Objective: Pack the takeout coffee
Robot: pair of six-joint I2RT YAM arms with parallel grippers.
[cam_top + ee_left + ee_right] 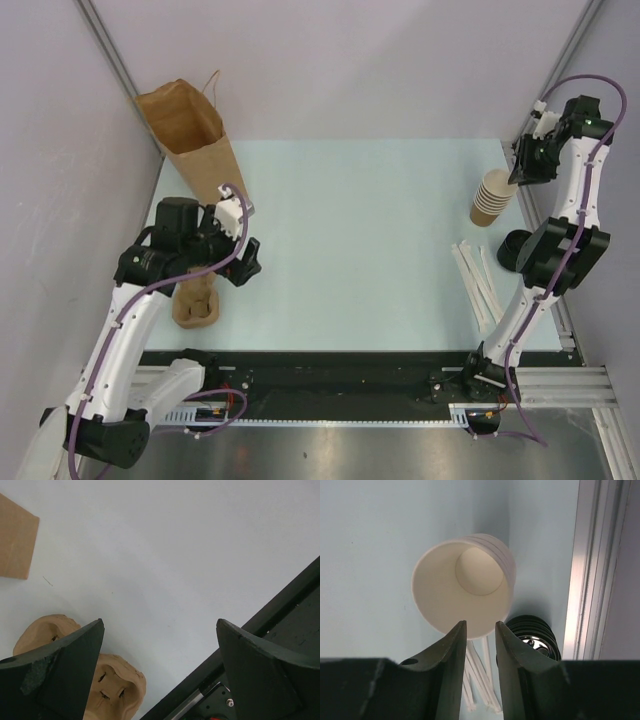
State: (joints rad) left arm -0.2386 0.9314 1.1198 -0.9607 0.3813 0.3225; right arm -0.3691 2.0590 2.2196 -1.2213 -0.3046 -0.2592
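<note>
- We see the left arm bent low over the near left of the worktop (360,250). Its left gripper (160,625) has its fingers wide apart and holds nothing.
- A brown cup tray (196,306) lies right beside it.
- On the near right lie white sticks (478,282), with black lids (508,248) just past them.
- The right arm stands tall and bends down to a stack of cups (462,587) with no lids.
- The right gripper (480,626) is at the top cup's right rim. Its fingers are close, with a thin gap. We cannot tell if they pinch it.
- A brown paper bag (185,125) stands at the far left corner.
- We cannot tell where the takeout coffee is.
</note>
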